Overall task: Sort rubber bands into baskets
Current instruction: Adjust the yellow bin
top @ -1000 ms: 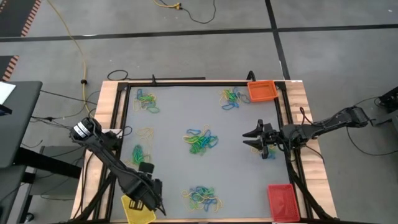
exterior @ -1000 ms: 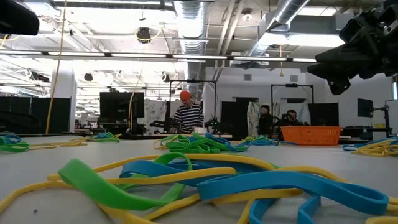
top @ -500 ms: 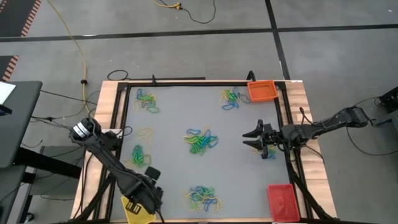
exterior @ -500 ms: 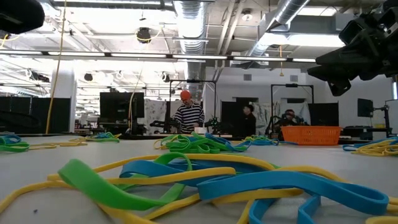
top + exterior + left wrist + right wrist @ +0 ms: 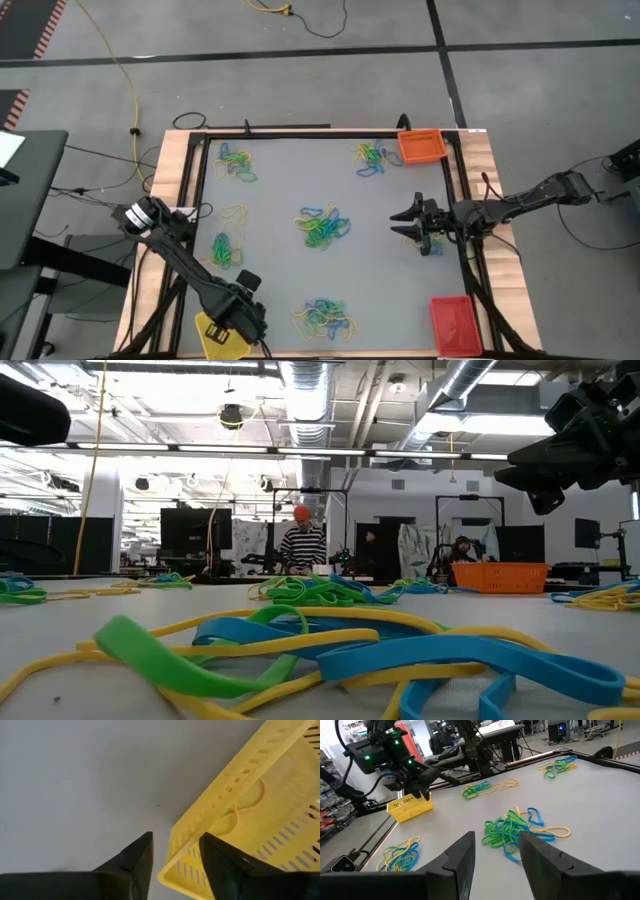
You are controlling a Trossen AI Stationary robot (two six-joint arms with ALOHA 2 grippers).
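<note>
Plastic yellow slotted basket [image 5: 260, 815] looks light and stiff; left gripper [image 5: 172, 857] straddles its corner wall, jaws parted, not clenched. Right gripper [image 5: 495, 852] hovers released.

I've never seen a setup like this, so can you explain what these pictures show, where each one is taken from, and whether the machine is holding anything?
Two dark robot arms work at a grey table. One picture looks straight down, one sits at table level, and one camera rides on each wrist. Clumps of rubber bands in yellow, green and blue lie scattered. Three baskets sit at the edges: orange basket, red basket, yellow basket. The left gripper straddles the yellow basket's wall at its corner. The right gripper hovers open, holding nothing.
</note>
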